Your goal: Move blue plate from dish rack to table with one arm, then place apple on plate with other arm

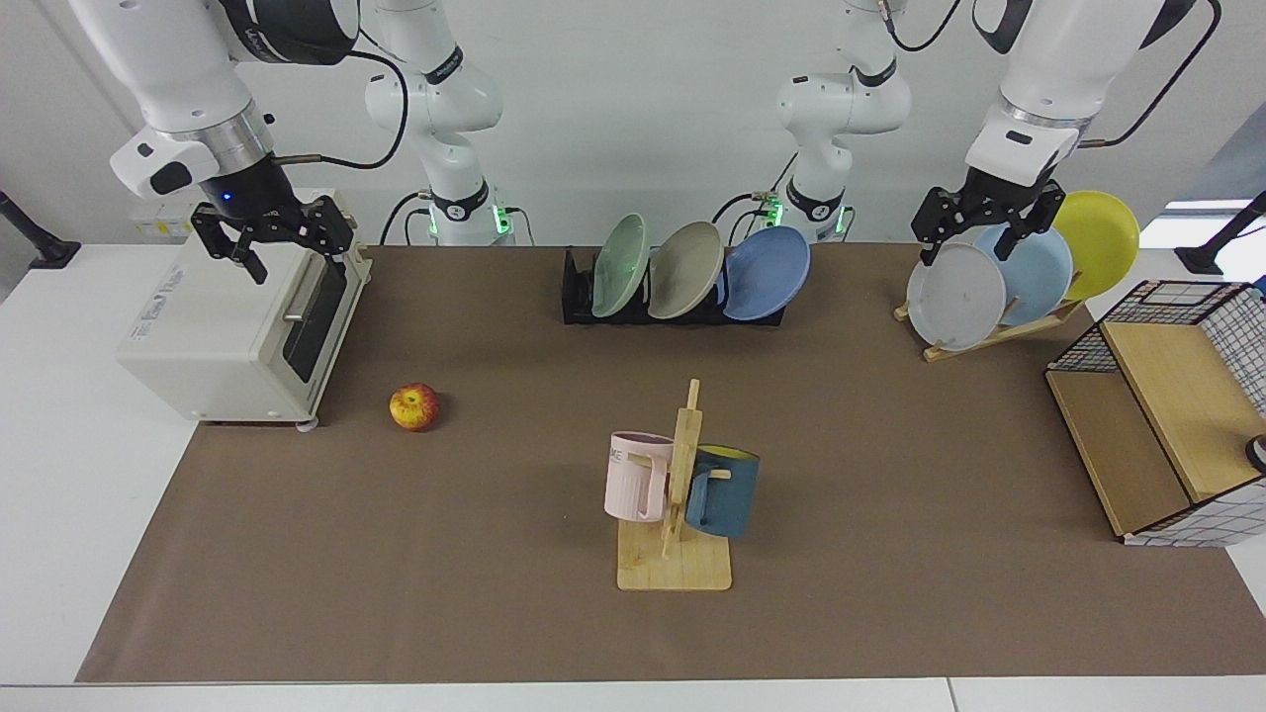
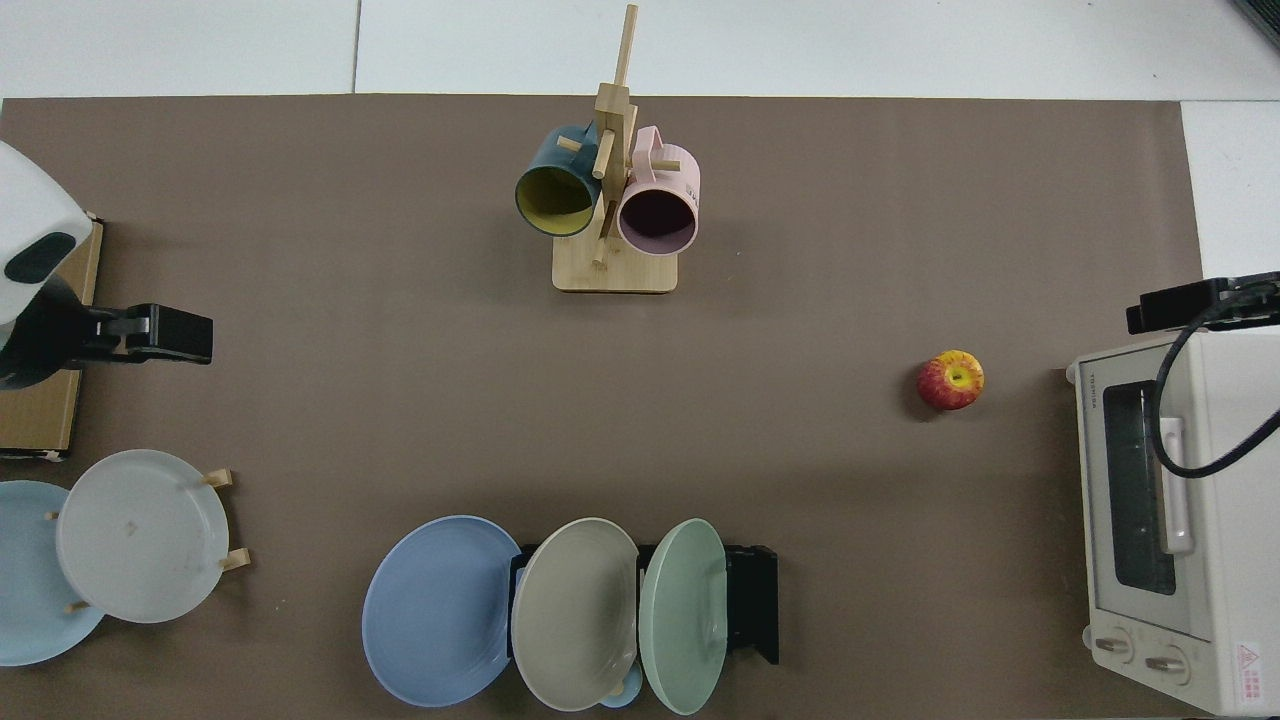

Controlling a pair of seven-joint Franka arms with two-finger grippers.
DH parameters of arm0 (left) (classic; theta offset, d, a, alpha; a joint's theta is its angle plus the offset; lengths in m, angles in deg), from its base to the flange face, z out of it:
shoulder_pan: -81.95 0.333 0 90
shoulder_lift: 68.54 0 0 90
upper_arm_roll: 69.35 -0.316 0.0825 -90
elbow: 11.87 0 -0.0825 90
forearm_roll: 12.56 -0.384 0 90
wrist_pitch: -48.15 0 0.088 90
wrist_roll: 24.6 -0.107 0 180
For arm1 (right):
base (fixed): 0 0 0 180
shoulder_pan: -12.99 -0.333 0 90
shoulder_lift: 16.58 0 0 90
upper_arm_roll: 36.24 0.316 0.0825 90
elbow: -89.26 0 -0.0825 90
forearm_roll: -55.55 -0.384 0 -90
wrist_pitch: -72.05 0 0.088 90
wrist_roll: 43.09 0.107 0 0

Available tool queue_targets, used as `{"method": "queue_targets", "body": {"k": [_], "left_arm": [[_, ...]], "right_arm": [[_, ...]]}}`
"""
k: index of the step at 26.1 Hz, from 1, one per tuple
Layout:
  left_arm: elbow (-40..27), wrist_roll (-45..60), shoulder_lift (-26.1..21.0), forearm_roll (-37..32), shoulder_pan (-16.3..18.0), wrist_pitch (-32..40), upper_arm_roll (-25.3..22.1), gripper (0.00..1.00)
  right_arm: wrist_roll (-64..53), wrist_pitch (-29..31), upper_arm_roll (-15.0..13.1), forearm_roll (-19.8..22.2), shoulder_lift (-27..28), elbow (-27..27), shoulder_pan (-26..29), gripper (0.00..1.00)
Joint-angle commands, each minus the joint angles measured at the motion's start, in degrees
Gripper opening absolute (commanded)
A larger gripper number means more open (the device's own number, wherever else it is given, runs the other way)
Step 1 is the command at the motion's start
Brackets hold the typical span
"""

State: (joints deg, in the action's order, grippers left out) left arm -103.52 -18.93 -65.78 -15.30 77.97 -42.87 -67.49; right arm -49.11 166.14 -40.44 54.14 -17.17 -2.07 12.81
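Observation:
The blue plate [image 1: 768, 273] leans on its edge at the end of the black dish rack [image 1: 579, 297], beside a beige plate and a pale green plate. From above, the blue plate [image 2: 440, 610] sticks out past the dish rack [image 2: 752, 600]. The apple [image 1: 414, 406], red and yellow, lies on the brown mat of the table [image 1: 890, 554], near the toaster oven; in the top view the apple [image 2: 951, 380] shows its stem end. My right gripper [image 1: 297, 252] hangs open above the toaster oven. My left gripper [image 1: 969, 252] hangs open in front of the wooden plate stand. Neither holds anything.
A white toaster oven [image 1: 237, 331] stands beside the apple. A wooden mug stand [image 1: 678, 514] with a pink and a dark blue mug sits mid-table. A wooden plate stand [image 1: 999, 331] holds grey, pale blue and yellow plates. A wire-and-wood box [image 1: 1157, 435] is at the edge.

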Motion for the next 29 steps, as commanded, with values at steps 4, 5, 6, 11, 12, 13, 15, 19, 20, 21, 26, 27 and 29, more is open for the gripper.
{"method": "queue_targets", "body": {"k": [4,5,6,11,12,13,15,19,20,21,26,27,29], "left_arm": [[-0.5,-1.0,0.9,1.2,0.9,1.2,0.4,1.00],[-0.5,-1.0,0.9,1.2,0.9,1.2,0.4,1.00],[-0.5,-1.0,0.9,1.2,0.9,1.2,0.4,1.00],[-0.5,-1.0,0.9,1.3,0.8,1.2,0.6,1.00],[-0.5,-1.0,0.9,1.5,0.9,1.2,0.5,1.00],[-0.6,-1.0,1.0,1.5,0.9,1.2,0.5,1.00],[-0.6,-1.0,1.0,1.5,0.9,1.2,0.4,1.00],[-1.2,-1.0,1.5,1.5,0.8,1.2,0.4,1.00],[-1.7,-1.0,1.7,1.5,0.7,1.1,0.4,1.00],[-1.9,-1.0,1.8,1.5,0.7,1.1,0.5,1.00],[-2.2,-1.2,2.0,1.6,0.6,0.5,0.5,1.00],[-2.4,-1.2,2.0,1.6,0.6,0.5,0.5,1.00],[-2.7,-1.2,2.2,1.6,0.4,0.4,0.5,1.00]], "right_arm": [[1.4,-0.9,0.2,0.1,0.4,0.9,0.1,1.00],[1.4,-0.9,0.2,0.1,0.4,0.9,0.1,1.00],[1.4,-0.8,0.2,0.1,0.4,1.0,0.1,1.00],[1.4,-0.9,0.2,0.1,0.4,1.0,0.1,1.00],[1.4,-0.9,0.2,0.1,0.4,1.0,0.1,1.00],[1.4,-0.9,0.2,0.1,0.4,0.9,0.1,1.00],[1.4,-0.9,0.2,0.1,0.4,1.0,0.1,1.00],[1.4,-0.9,0.2,0.1,0.4,1.0,0.1,1.00],[1.4,-0.9,0.2,0.1,0.4,0.9,0.1,1.00],[1.4,-0.9,0.2,0.1,0.4,0.9,0.1,1.00],[1.4,-0.9,0.2,0.1,0.4,0.9,0.1,1.00],[1.4,-0.8,0.2,0.1,0.4,0.9,0.1,1.00],[1.4,-0.8,0.2,0.1,0.4,0.9,0.1,1.00]]}}
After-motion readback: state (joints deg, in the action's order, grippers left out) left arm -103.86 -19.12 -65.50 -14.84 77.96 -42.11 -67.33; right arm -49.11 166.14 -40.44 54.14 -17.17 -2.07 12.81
